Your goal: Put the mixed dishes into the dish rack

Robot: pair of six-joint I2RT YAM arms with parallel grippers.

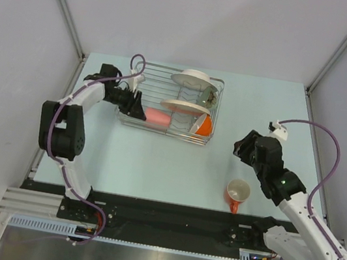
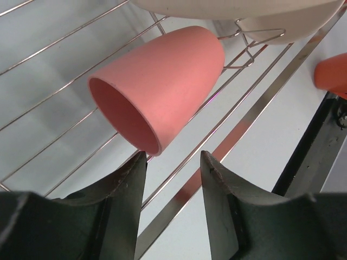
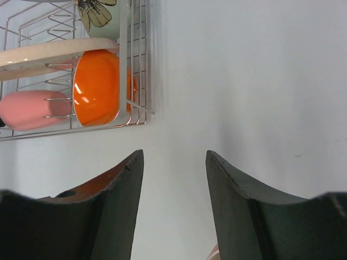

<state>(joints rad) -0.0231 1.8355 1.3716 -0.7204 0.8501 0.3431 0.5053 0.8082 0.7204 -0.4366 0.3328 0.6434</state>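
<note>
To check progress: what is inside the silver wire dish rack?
The wire rack holds a pink handleless cup on its side, an orange bowl, a white plate and a cream plate on edge. A light-green patterned item between the plates is partly hidden.

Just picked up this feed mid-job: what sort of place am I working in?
Probably a lab test cell, not a kitchen: bare grey panel walls, a plain pale-blue table, and a wire dish rack standing on it.

The top camera looked down from high behind the near edge over the whole bench. The left wrist camera sat close to the pink cup in the dish rack. The right wrist camera faced the same rack and cup from farther off.
</note>
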